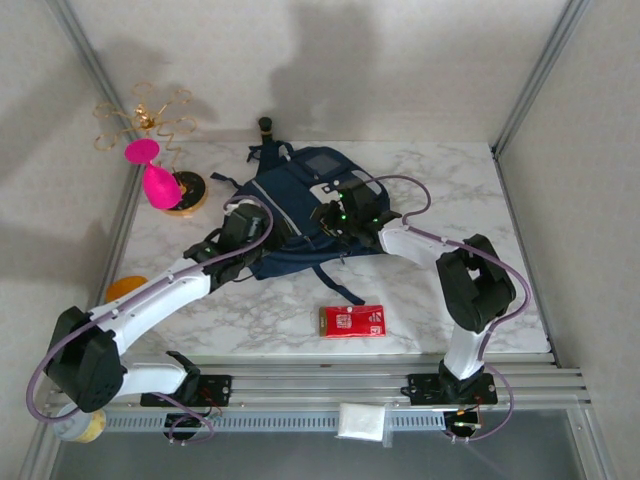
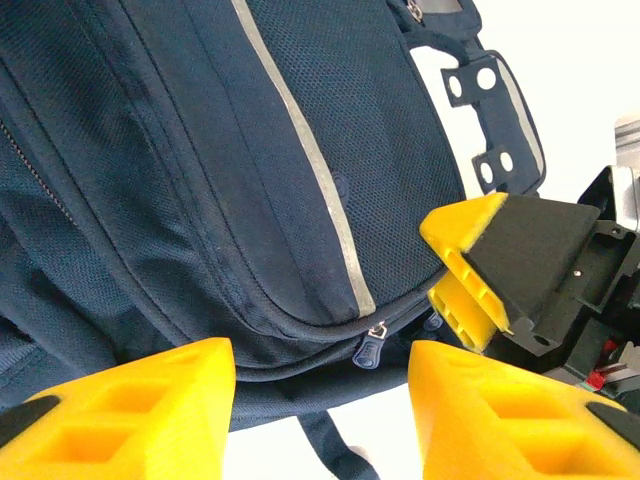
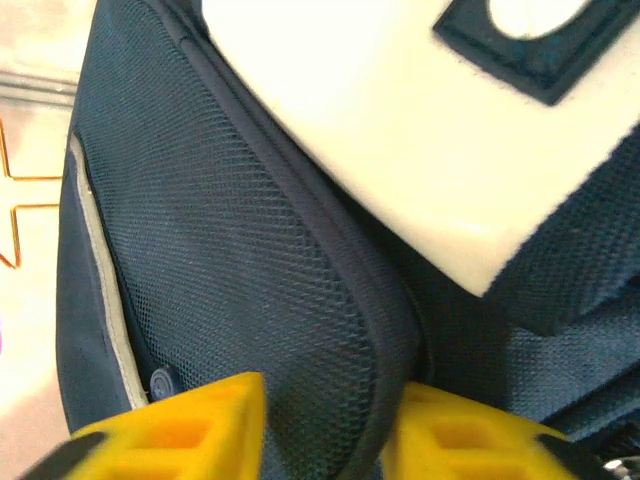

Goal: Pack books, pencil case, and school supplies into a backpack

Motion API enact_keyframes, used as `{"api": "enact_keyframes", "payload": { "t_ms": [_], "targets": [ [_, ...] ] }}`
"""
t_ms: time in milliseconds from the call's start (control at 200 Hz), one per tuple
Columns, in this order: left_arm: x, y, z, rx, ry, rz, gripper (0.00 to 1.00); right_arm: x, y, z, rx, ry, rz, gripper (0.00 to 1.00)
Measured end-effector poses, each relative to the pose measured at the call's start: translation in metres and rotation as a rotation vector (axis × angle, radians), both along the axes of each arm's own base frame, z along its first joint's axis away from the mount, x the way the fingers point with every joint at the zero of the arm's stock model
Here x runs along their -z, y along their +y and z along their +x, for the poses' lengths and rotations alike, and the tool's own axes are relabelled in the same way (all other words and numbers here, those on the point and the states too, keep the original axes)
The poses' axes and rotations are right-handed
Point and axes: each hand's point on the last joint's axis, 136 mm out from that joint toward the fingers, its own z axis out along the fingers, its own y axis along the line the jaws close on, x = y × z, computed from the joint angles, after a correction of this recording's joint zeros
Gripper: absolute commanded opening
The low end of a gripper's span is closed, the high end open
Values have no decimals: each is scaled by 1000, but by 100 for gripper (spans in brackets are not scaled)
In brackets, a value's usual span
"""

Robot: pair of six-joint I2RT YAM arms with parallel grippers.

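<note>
The navy backpack (image 1: 300,205) lies flat mid-table, with both arms reaching onto it. My left gripper (image 1: 258,230) sits at its left edge. In the left wrist view that gripper (image 2: 322,385) is open, and a zip pull (image 2: 372,345) hangs just beyond the gap. My right gripper (image 1: 338,215) is over the backpack's middle. In the right wrist view it (image 3: 325,425) is shut on a raised fold of the backpack's mesh and piped seam (image 3: 385,330). One of the right fingers (image 2: 470,270) shows beside the zip. The books are out of view.
A flat red rectangle with a white label (image 1: 352,321) lies near the front edge. At the back left stand a pink object (image 1: 155,180) and a gold wire stand (image 1: 145,118). An orange disc (image 1: 125,288) sits at the left edge.
</note>
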Motion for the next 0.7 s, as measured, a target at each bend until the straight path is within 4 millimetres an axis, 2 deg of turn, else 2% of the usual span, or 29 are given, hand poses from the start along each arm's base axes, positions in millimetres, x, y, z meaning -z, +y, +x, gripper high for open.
{"api": "enact_keyframes", "payload": {
  "t_ms": [185, 396, 591, 701],
  "targets": [
    [-1, -8, -2, 21, -1, 44, 48, -2, 1, 0, 25, 21, 30, 0],
    [1, -38, -8, 84, 1, 82, 46, -16, 1, -4, 44, 20, 101, 0],
    [17, -64, -15, 133, 24, 131, 46, -26, 0, -10, 58, 29, 148, 0],
    [27, -75, -11, 137, 39, 167, 45, -27, 1, -12, 57, 36, 159, 0]
  ]
}}
